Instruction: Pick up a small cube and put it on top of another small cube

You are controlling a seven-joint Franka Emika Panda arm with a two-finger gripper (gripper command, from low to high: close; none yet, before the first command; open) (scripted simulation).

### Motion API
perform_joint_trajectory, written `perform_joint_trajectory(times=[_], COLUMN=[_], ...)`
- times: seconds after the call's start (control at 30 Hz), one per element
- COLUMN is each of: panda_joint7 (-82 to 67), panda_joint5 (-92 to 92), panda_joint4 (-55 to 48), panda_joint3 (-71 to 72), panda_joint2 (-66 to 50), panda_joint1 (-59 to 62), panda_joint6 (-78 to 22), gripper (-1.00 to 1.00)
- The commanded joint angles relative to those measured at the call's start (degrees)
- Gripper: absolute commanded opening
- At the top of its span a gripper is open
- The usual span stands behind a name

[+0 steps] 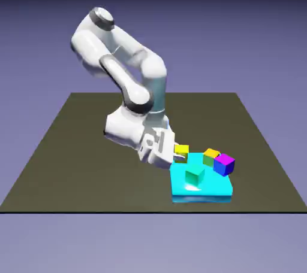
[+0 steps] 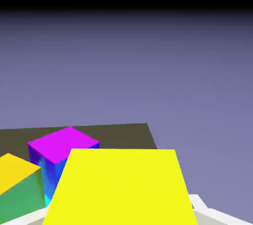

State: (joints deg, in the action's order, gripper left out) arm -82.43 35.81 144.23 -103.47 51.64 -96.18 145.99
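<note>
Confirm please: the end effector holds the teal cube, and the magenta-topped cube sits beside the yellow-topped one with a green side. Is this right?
Not quite. The end effector holds the yellow cube, not the teal cube, which sits free on the cyan block. The hand view shows yellow filling the grip. The rest is right.

What lies around me on the dark olive-brown tabletop (image 1: 72, 164)

A flat cyan slab (image 1: 210, 191) sits near the table's front edge, a teal-green cube (image 1: 194, 175) standing on it. At its far right corner I see a cube with yellow top and green side (image 1: 210, 157) touching a magenta-topped blue cube (image 1: 225, 163).
</note>
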Motion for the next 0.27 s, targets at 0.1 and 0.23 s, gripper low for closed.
perform_joint_trajectory(times=[0.1, 0.23], panda_joint7=[-2.6, -1.3], panda_joint5=[1.1, 0.6], panda_joint4=[-1.0, -0.5], panda_joint3=[-3.9, -2.0], panda_joint2=[5.2, 2.6], panda_joint1=[-8.2, -4.1], panda_joint6=[7.4, 3.7], gripper=[-1.0, 1.0])
